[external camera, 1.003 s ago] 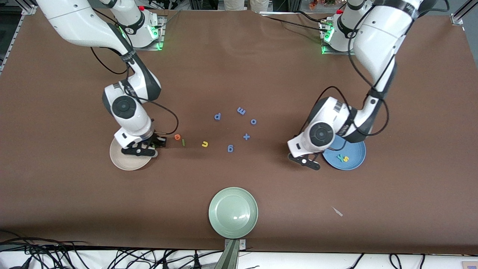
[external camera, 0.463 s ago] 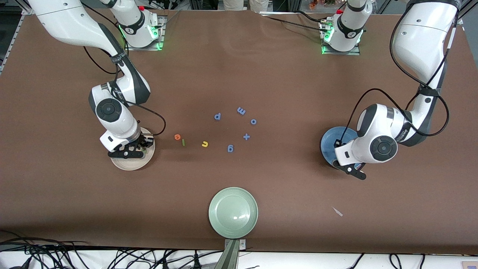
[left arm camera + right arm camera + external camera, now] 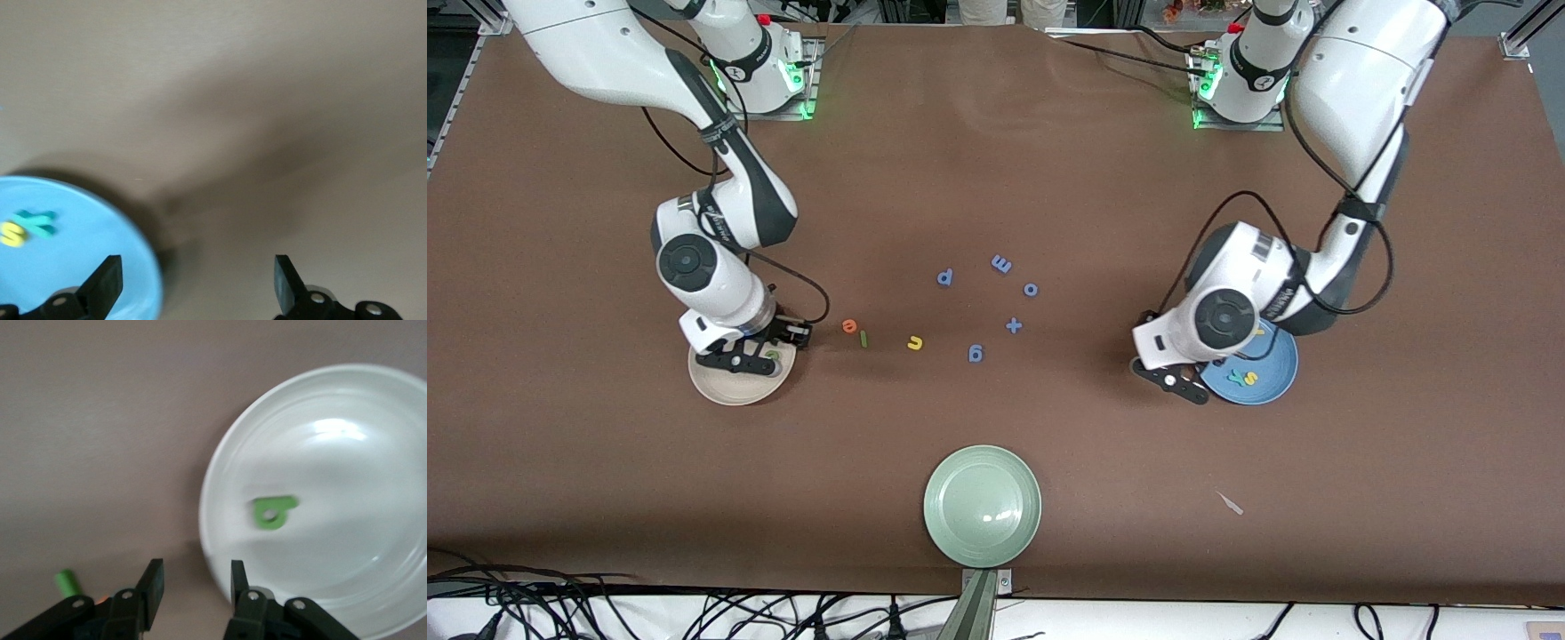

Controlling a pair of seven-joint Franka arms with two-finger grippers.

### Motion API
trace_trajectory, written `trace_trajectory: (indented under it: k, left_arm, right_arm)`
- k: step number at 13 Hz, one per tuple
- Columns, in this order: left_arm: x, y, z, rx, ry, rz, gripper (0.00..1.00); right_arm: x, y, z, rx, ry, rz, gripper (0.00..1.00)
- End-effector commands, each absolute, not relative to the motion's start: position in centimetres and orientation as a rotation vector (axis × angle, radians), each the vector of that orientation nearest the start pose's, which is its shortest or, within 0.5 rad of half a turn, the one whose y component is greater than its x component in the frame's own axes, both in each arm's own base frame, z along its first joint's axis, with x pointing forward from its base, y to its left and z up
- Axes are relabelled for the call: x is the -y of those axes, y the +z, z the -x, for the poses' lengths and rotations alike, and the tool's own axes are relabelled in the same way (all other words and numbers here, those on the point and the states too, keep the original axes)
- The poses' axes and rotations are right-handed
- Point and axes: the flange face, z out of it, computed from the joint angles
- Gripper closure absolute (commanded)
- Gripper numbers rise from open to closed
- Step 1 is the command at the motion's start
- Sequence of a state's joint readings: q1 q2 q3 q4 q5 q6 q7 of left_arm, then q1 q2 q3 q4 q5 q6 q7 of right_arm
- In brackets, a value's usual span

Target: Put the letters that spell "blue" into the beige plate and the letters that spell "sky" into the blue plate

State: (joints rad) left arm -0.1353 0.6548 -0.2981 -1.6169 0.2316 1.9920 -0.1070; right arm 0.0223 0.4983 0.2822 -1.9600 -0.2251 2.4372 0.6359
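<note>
Now the right arm reaches down from its base, elbow bent, wrist pointing straight down, and the right gripper (image 3: 749, 359) (image 3: 195, 587) hangs low over the round cream-beige plate (image 3: 725, 388) (image 3: 347, 427), near its one o'clock rim in the front view. Its jaws stand a narrow way apart with nothing between them. The small dark green foam letter b (image 3: 772, 356) (image 3: 273, 512) lies flat in that plate, just beside the gripper. The left arm folds down in a like pose, and the left gripper (image 3: 1174, 380) (image 3: 197, 283) hangs over the brown table (image 3: 996, 178) at the nine o'clock edge of the round medium-blue plate (image 3: 1272, 397) (image 3: 100, 227), jaws spread wide and empty. In the blue plate the teal foam letter y (image 3: 1235, 376) (image 3: 37, 222) and the yellow foam letter s (image 3: 1251, 379) (image 3: 12, 235) lie touching, toward six o'clock; the arm's wrist covers the plate's upper part, where a sliver of yellow shows that I cannot read. Out from the beige plate's two o'clock, the orange foam letter e (image 3: 849, 326), the thin light green foam bar l (image 3: 863, 338) (image 3: 65, 582) and the yellow foam letter u (image 3: 914, 343) lie in a loose row on the table. Toward the table's middle sit the all-blue foam letters p (image 3: 945, 277), m (image 3: 1001, 264), o (image 3: 1031, 289), plus sign (image 3: 1014, 325) and g (image 3: 975, 354). A round pale green plate (image 3: 951, 533) stands at the table's six o'clock, nearest the front camera, with a small pale scrap (image 3: 1231, 503) toward the left arm's end.
</note>
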Motion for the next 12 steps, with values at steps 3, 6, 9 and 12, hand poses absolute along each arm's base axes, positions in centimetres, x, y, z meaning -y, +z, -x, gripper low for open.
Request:
trace_trajectory:
  k: [3,6,9,12]
  left_arm:
    - [25.2,22.9,-61.6,-0.435,0.341,2.989,0.00]
    - [24.7,24.8,-62.4,-0.410,0.294,3.001,0.00]
    - [22.6,31.1,-63.7,-0.320,0.153,3.016,0.00]
    - [18.8,40.4,-64.0,-0.230,0.003,3.016,0.00]
  right_arm:
    - [-23.5,21.5,-56.9,-0.529,0.034,3.041,0.40]
    - [-24.2,20.7,-55.7,-0.508,0.038,3.045,0.37]
    - [-24.2,19.2,-54.2,-0.393,-0.009,3.087,0.37]
    - [-24.1,18.3,-53.3,-0.360,-0.001,3.103,0.37]
